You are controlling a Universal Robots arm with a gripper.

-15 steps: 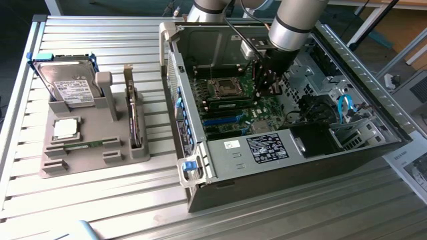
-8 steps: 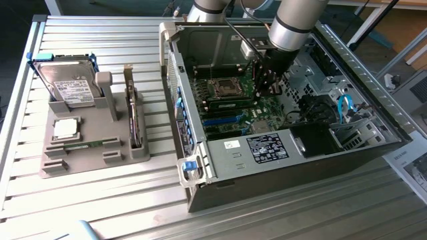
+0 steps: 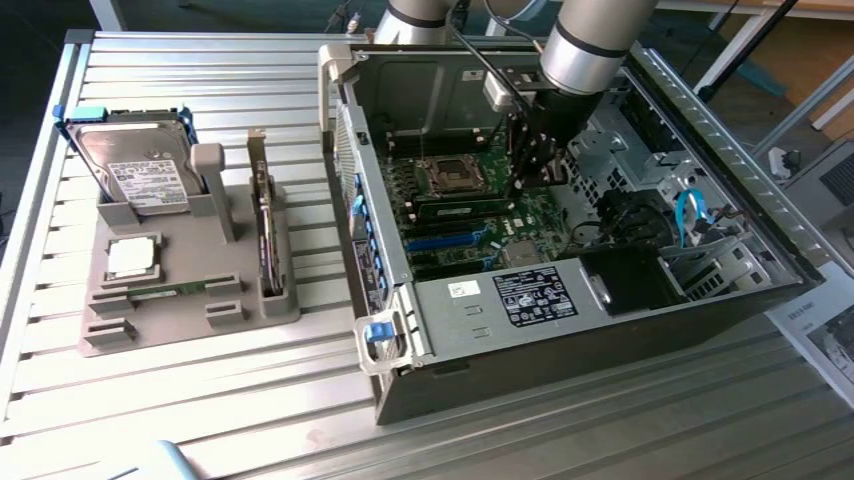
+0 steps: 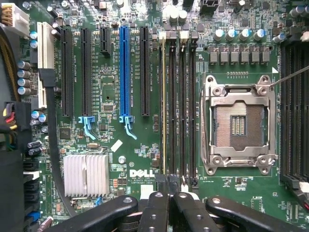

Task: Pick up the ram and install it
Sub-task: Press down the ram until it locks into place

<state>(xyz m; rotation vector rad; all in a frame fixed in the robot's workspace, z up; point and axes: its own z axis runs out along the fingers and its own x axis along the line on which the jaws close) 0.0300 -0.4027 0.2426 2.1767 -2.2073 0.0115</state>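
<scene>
The ram is a thin green stick seen edge-on, standing in the outermost of the black memory slots on the motherboard. In the exterior view the ram shows as a dark green strip beside the processor socket. My gripper is shut, its black fingertips pressed together right at the near end of that stick. They do not pinch it; whether they rest on it is hidden. The arm reaches down into the open computer case, with the gripper just over the slots.
The empty processor socket lies beside the memory slots, and a silver heatsink on the other side. Outside the case, a grey holder carries a hard drive, a silver chip, a thin green strip and an upright card.
</scene>
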